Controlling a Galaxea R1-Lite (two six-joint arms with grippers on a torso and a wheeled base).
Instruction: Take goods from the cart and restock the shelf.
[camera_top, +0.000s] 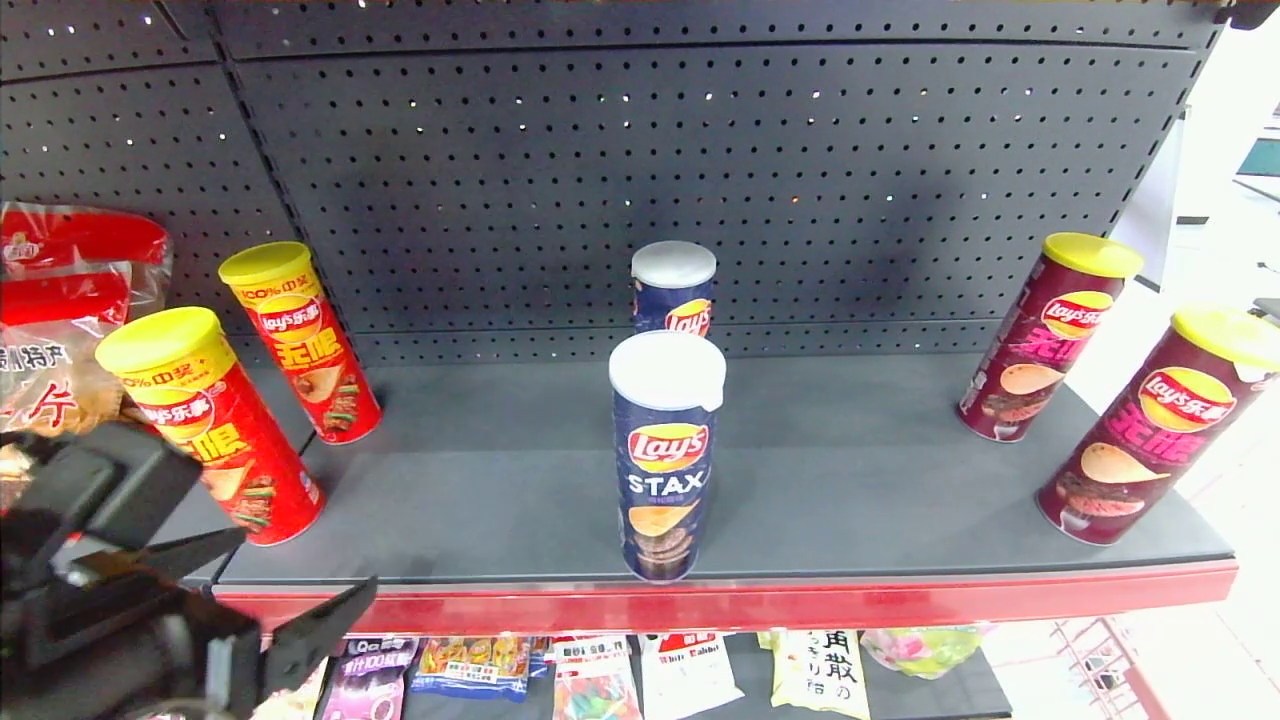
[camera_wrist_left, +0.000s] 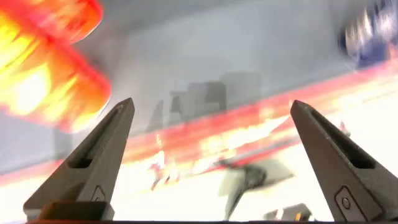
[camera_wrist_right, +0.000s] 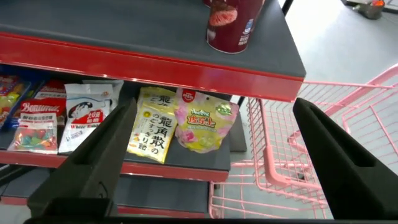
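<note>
Left pincer (camera_top: 310, 558): spread wide and empty, low in front of the shelf's (camera_top: 830, 460) red lip (camera_top: 750, 600), near the front red can (camera_top: 215, 430).
Right pincer (camera_wrist_right: 214, 106): spread and empty, hanging before the lower shelf (camera_wrist_right: 186, 158), with the cart (camera_wrist_right: 270, 143) close by.
Goods: cans stood upright on the shelf — red at the left, the blue can (camera_top: 665, 455) in the middle, the maroon can (camera_top: 1150, 440) near the right front corner.
Cart: pink wire, off the shelf's right end and lower; the stretch in sight was bare.
Risk, left: a careless swing could have clipped the red can; tall and narrow, it would likely topple and roll.
Risk, right: an arm rising from the cart could have knocked the maroon can off the corner.
Risk, cart: open fingers might have snagged in the wire mesh.
Risk, lip: goods brought in too low could have struck it and slipped.
</note>
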